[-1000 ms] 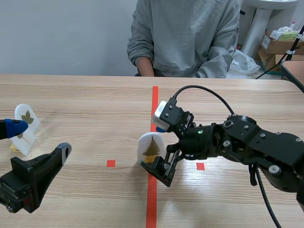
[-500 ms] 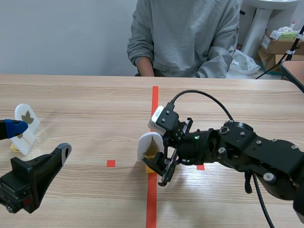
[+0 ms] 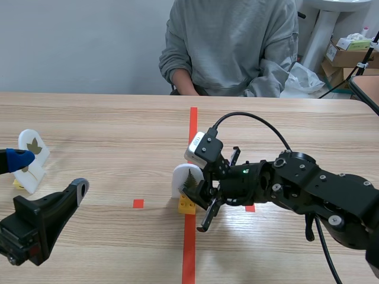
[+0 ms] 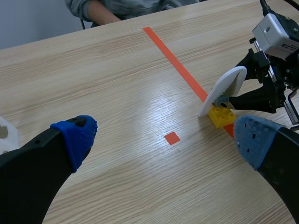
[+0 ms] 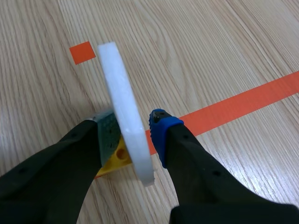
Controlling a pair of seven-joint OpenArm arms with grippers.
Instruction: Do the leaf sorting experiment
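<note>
— Left jaws?
— Spread wide, nothing between, low over the near side of the bench (image 3: 106,118).
— Right jaws?
— Closing on the fern leaf card (image 3: 182,177), one face each, likely to keep it from falling.
— And where?
— Middle of the bench, on the red line (image 3: 193,127), tipped over a bit, foot stuck in a yellow brick (image 3: 186,205) resting on the wood.
— Farther back?
— Second leaf card (image 3: 34,148), standing off to the left, maybe sorted already. Person (image 3: 231,47) sitting across.

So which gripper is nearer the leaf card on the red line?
Right. The right gripper is closing on the leaf card; the left gripper is open, well apart from it.
</note>
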